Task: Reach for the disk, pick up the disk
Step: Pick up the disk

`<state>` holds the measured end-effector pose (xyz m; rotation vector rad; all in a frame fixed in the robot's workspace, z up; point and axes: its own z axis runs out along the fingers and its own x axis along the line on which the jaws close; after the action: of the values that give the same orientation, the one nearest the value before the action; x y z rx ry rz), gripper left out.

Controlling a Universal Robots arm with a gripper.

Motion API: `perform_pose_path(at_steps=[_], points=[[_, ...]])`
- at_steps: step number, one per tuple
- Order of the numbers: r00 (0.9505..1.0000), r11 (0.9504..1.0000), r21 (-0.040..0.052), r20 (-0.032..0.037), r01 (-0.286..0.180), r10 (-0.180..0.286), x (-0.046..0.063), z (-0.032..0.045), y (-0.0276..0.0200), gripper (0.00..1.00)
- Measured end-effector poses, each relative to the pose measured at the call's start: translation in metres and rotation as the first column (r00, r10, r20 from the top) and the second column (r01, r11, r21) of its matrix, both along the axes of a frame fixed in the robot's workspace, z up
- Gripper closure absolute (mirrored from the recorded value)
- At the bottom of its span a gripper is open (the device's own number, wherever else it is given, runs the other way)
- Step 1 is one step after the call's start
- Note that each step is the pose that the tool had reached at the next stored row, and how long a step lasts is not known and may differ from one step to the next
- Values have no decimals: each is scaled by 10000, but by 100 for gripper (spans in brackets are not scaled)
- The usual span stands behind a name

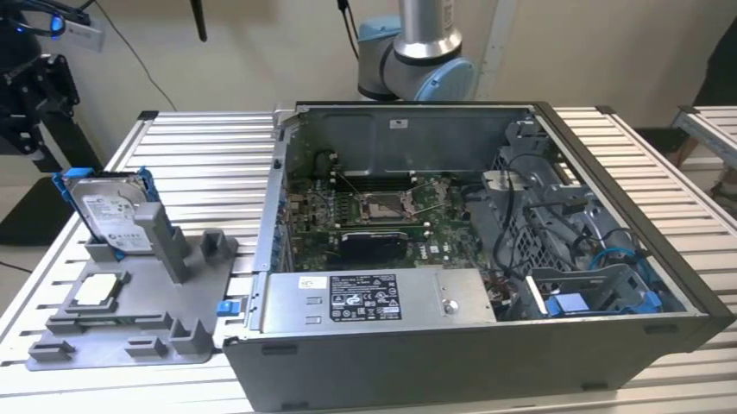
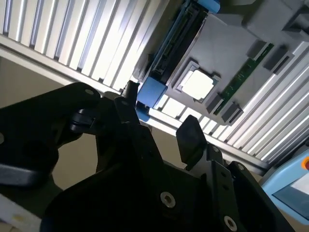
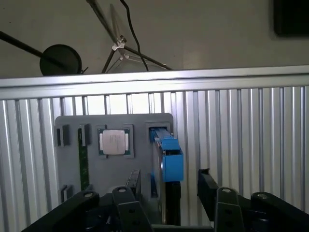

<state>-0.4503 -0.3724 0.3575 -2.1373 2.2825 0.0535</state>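
Black two-finger gripper (image 3: 168,180) open, aimed at the slatted metal tabletop (image 1: 196,147).
In both wrist views its matte-black fingers (image 2: 190,133) stand well apart with nothing clamped between them, and bolted black linkages spread out behind each one. In the exterior view the arm's upright silver tube (image 1: 429,21) and rounded pale-blue joint housing (image 1: 437,82) rise beyond the tabletop's far edge.

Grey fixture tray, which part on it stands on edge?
The disk, in its blue frame, stands on edge; the pale square chip lies flat.
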Motion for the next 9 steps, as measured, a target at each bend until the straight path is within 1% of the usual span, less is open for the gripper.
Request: perform_pose_path(at_steps=[3,9], points=[[10000,10000,-1,-2,-1,1,2,-27,1,0],[10000,10000,4,1,-1,1,13,-137,1,0]])
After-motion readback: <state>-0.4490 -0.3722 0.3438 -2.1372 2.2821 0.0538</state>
